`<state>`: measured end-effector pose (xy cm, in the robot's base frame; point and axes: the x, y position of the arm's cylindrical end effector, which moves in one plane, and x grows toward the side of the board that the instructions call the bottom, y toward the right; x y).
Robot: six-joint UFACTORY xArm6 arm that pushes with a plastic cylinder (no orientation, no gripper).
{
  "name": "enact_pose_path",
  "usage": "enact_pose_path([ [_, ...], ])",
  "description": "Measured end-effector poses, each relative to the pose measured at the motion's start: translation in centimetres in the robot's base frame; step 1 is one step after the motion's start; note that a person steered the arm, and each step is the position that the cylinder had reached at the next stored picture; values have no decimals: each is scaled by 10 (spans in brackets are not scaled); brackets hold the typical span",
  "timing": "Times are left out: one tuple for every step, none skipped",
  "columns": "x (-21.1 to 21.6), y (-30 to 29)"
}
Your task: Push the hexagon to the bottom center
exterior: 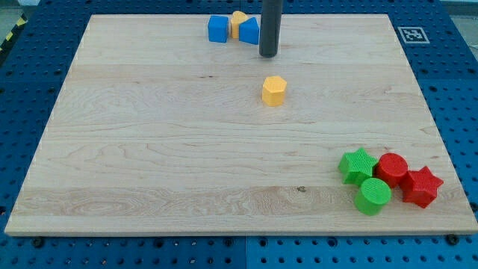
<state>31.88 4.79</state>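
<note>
Wooden board (149, 149) before you: my tip (268, 54), a bare rod without fingers, sits just beyond the yellow hexagon (274, 90), bottom center lying beyond.

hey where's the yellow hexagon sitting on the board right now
The yellow hexagon sits alone just above the board's middle, slightly toward the view's right. My tip is just beyond it, and the blue blocks lie further up.

Block count on the wooden board (149, 149): 8 total.
Yellow: 2, hexagon (274, 90) and a part-hidden block (238, 20).
Blue: 2 (217, 28) (249, 31).
Green: 2, star (357, 165) and cylinder (372, 196).
Red: 2, cylinder (392, 169) and star (422, 186).
</note>
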Motion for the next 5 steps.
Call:
enact_pose_path([
  [24, -7],
  [24, -7],
  [24, -7],
  [35, -7],
  [59, 2],
])
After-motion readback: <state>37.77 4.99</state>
